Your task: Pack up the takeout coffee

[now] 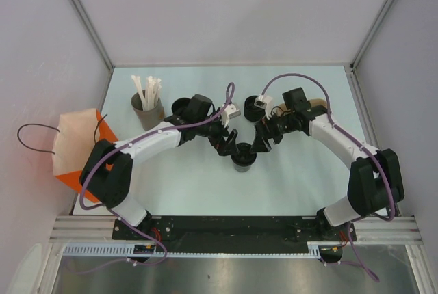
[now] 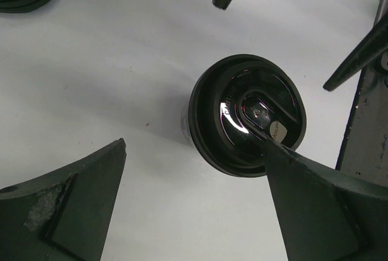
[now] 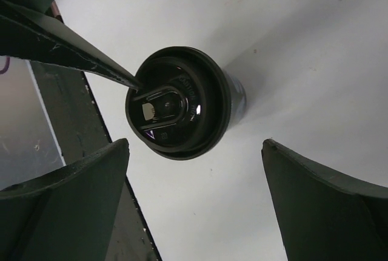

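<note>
The takeout coffee [image 1: 243, 158], a small clear, greyish cup with a black lid, stands upright on the white table in front of both arms. My left gripper [image 1: 228, 145] is open just left of it. In the left wrist view [image 2: 195, 145] one finger [image 2: 315, 206] has its tip over the edge of the coffee lid [image 2: 245, 115]; I cannot tell whether it touches. My right gripper [image 1: 263, 142] is open just right of the cup. In the right wrist view [image 3: 196, 142] the cup [image 3: 179, 103] lies beyond its fingertips, not between them.
An orange and white paper bag [image 1: 79, 147] with black handles lies at the table's left edge. A grey cup of white straws [image 1: 147, 102], a lidless black cup [image 1: 181, 107], another black item [image 1: 252, 101] and a brown object [image 1: 315, 106] stand behind the arms.
</note>
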